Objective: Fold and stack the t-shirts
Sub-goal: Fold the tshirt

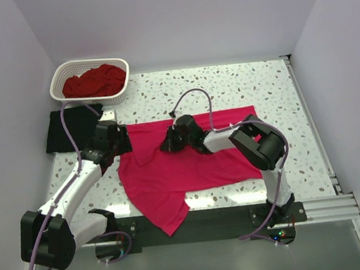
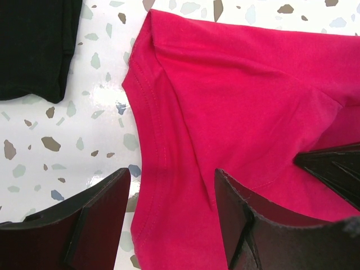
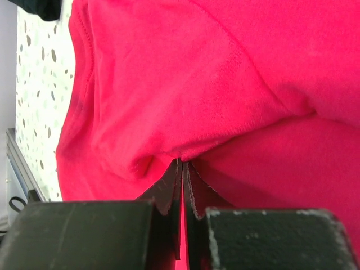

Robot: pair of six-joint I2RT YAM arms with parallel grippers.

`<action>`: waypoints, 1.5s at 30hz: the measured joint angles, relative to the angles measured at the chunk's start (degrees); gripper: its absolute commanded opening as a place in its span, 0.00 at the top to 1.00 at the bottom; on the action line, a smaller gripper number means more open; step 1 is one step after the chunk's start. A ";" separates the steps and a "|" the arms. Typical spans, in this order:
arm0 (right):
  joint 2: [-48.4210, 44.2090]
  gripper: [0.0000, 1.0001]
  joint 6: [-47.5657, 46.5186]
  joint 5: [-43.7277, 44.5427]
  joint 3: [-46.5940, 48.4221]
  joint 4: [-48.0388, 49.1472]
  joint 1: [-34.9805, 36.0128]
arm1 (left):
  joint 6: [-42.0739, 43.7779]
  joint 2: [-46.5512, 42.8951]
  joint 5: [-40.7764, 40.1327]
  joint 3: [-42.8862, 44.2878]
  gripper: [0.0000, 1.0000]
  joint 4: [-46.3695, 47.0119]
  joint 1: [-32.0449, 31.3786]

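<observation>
A bright pinkish-red t-shirt (image 1: 190,166) lies spread on the table, its lower corner hanging over the near edge. My left gripper (image 1: 124,143) stands open over the shirt's left hem (image 2: 146,112), one finger (image 2: 101,208) over bare table and the other over the fabric. My right gripper (image 1: 166,143) is shut, pinching a small raised fold of the same shirt (image 3: 197,73) at its fingertips (image 3: 183,163). A black t-shirt (image 1: 70,128) lies folded at the back left, and its corner shows in the left wrist view (image 2: 34,45). A darker red t-shirt (image 1: 94,81) is bunched in the basket.
The white lattice basket (image 1: 123,83) stands in the back left corner against the wall. Speckled tabletop (image 1: 258,81) shows behind and to the right of the shirt. A metal rail (image 1: 323,207) runs along the near edge, and walls close in on both sides.
</observation>
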 measured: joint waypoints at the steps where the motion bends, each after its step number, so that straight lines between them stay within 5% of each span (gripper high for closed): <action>1: -0.61 1.00 -0.13 0.00 0.00 -1.16 0.00 | 0.00 0.04 0.00 0.00 0.34 0.00 0.00; 13: -6.51 1.00 -0.96 0.70 2.71 -16.15 0.00 | 0.07 0.74 -0.20 0.00 0.34 -0.04 0.00; 21: -10.47 0.92 -3.02 2.14 4.85 -26.71 0.33 | 0.07 1.27 -0.55 0.00 0.34 -0.07 0.00; 26: -10.73 0.69 -3.50 2.64 5.25 -28.11 0.35 | 0.07 1.86 -0.61 0.00 0.34 -0.13 0.00; 34: -11.15 0.61 -6.99 6.36 5.29 -32.61 -0.68 | -0.46 2.40 -0.55 0.02 0.32 -0.07 0.33; 38: -14.71 0.62 -9.73 6.88 4.68 -34.95 -6.93 | -2.80 5.38 1.70 0.90 0.34 0.42 4.46; 45: -19.78 0.62 -14.95 6.34 4.46 -35.65 -27.74 | -6.67 21.68 4.46 12.48 0.39 2.51 9.68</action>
